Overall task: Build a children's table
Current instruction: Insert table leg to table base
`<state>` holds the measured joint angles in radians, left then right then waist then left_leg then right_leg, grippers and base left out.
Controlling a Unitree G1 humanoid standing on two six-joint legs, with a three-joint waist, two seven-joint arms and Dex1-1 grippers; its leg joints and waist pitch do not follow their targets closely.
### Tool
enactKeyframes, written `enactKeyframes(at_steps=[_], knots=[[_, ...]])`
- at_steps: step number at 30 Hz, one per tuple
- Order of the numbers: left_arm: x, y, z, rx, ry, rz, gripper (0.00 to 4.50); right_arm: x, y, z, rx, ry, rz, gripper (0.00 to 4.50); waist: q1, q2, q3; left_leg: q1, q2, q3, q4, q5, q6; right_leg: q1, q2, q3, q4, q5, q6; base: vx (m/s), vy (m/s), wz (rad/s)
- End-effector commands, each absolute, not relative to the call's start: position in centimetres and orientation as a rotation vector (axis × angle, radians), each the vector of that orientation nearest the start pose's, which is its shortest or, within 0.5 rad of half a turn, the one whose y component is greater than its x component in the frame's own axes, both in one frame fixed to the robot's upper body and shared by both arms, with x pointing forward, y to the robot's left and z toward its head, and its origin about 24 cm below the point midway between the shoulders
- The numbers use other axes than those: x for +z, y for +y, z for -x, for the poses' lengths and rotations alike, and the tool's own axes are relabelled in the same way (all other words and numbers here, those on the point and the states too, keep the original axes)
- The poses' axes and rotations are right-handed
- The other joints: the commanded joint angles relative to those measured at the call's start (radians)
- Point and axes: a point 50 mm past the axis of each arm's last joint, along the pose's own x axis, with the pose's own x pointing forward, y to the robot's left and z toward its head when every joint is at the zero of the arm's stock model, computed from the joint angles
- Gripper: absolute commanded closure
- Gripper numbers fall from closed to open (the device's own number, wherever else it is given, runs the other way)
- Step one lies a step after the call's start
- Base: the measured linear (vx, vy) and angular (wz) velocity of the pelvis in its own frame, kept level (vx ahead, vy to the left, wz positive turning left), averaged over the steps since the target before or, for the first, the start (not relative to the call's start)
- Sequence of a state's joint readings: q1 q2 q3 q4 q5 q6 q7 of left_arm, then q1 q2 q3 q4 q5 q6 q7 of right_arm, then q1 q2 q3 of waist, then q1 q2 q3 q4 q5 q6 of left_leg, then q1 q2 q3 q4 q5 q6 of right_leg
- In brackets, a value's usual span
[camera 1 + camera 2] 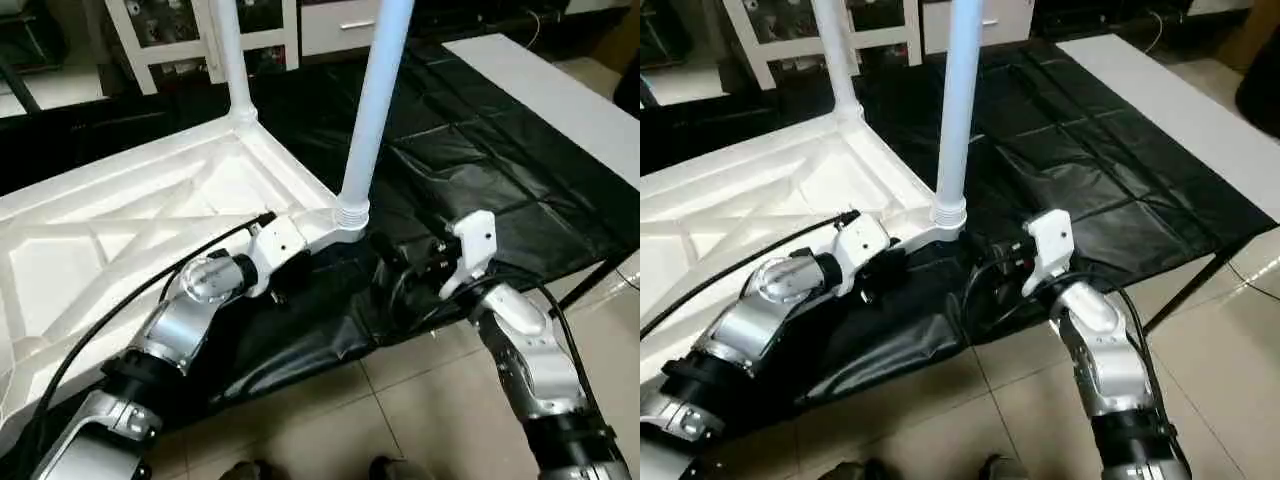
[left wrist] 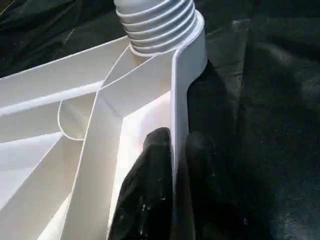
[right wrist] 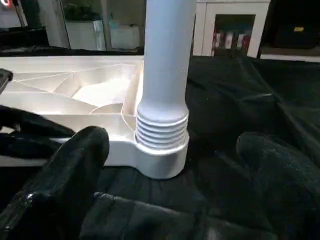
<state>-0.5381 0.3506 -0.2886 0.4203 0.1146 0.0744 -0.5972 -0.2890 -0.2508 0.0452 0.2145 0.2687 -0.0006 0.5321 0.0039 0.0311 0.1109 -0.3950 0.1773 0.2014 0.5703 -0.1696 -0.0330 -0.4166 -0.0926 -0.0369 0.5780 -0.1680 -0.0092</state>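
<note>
1. Left eye view: the upturned tabletop (image 1: 150, 220) fills the left half of the frame, ribbed underside up, on a counter (image 1: 560, 100) draped in black sheeting (image 1: 480, 170).
2. Far leg (image 1: 228, 55), upper centre-left, stands upright in its corner socket.
3. Left claw (image 1: 283, 272), centre-left of the frame, straddles the tabletop's near rim; the left wrist view shows one black finger (image 2: 150, 170) inside the rim wall and the other outside, set close about it. Whether they are pinching the wall or just easing off cannot be told.
4. Near leg (image 1: 375, 100), centre of the frame, rises from the near corner socket (image 1: 350, 215); its threaded collar still shows several ridges above the socket.
5. Right claw (image 1: 395, 258), right of centre, stands wide open and empty just beside that socket, its fingers (image 3: 65, 170) well apart either side of the leg's base in the right wrist view.
6. Judged step: seating the second leg. The next move likely calls for the right claw to close on the leg and turn it home while the left steadies the rim.
</note>
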Motion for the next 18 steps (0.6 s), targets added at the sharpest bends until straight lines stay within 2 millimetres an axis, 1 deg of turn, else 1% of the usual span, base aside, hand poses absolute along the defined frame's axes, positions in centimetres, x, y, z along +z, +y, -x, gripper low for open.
enactKeyframes(at_steps=[1,3,4,6,7,8,9,14,16,18], knots=[[7.1,14.1,-33.3,-0.780,0.184,-0.575,3.35,7.6,-15.4,-29.7,0.602,-0.059,0.006,0.00,0.006,-0.004,-0.078,0.024,0.045,-0.018,-0.058,-0.150,0.110,0.046,-0.040,0.029,-0.049,-0.085,-0.246,0.000,0.000,0.00],[7.2,13.9,-32.8,-0.820,0.182,-0.536,3.10,7.6,-15.5,-29.6,0.601,-0.054,0.005,0.00,0.004,-0.005,-0.078,0.021,0.045,-0.019,-0.058,-0.148,0.111,0.049,-0.040,0.028,-0.045,-0.074,-0.256,0.000,0.000,0.00],[7.2,13.8,-32.5,-0.848,0.182,-0.510,3.10,7.6,-15.5,-29.5,0.601,-0.052,0.004,0.00,0.004,-0.004,-0.078,0.021,0.045,-0.019,-0.059,-0.150,0.110,0.049,-0.040,0.028,-0.045,-0.077,-0.257,0.000,0.000,0.00],[7.2,13.6,-32.1,-0.870,0.191,-0.483,2.98,7.6,-15.5,-29.5,0.603,-0.050,0.005,0.00,0.004,-0.002,-0.077,0.027,0.048,-0.017,-0.059,-0.161,0.107,0.044,-0.039,0.029,-0.046,-0.081,-0.264,0.000,0.000,0.00],[7.1,13.5,-31.9,-0.890,0.195,-0.481,2.89,7.6,-15.5,-29.4,0.609,-0.047,0.008,0.00,0.005,-0.002,-0.076,0.027,0.047,-0.017,-0.059,-0.162,0.107,0.044,-0.039,0.029,-0.046,-0.082,-0.264,0.000,0.000,0.00],[7.1,13.3,-31.6,-0.907,0.198,-0.479,2.70,7.6,-15.5,-29.3,0.620,-0.045,0.015,0.00,0.006,-0.001,-0.076,0.027,0.047,-0.017,-0.060,-0.165,0.106,0.045,-0.039,0.029,-0.047,-0.085,-0.261,0.000,0.000,0.00],[7.0,13.3,-31.5,-0.913,0.199,-0.479,2.70,7.6,-15.5,-29.3,0.624,-0.043,0.018,0.00,0.008,0.000,-0.077,0.030,0.049,-0.017,-0.059,-0.160,0.106,0.044,-0.038,0.029,-0.045,-0.075,-0.259,0.000,0.000,0.00],[6.8,12.9,-31.1,-0.917,0.209,-0.472,2.70,7.7,-15.4,-29.0,0.634,-0.037,0.017,0.00,0.012,0.001,-0.077,0.029,0.048,-0.017,-0.058,-0.150,0.103,0.046,-0.038,0.030,-0.042,-0.046,-0.261,0.000,0.000,0.00],[6.8,12.9,-31.1,-0.916,0.210,-0.472,2.70,7.7,-15.4,-29.0,0.634,-0.037,0.016,0.00,0.014,0.001,-0.078,0.029,0.047,-0.017,-0.057,-0.151,0.104,0.047,-0.038,0.030,-0.042,-0.047,-0.259,0.000,0.000,0.00],[6.8,12.9,-31.1,-0.916,0.210,-0.472,2.70,7.7,-15.4,-29.0,0.634,-0.037,0.016,0.00,0.014,0.000,-0.077,0.029,0.047,-0.017,-0.058,-0.163,0.099,0.046,-0.039,0.030,-0.044,-0.068,-0.254,0.000,0.000,0.00]])
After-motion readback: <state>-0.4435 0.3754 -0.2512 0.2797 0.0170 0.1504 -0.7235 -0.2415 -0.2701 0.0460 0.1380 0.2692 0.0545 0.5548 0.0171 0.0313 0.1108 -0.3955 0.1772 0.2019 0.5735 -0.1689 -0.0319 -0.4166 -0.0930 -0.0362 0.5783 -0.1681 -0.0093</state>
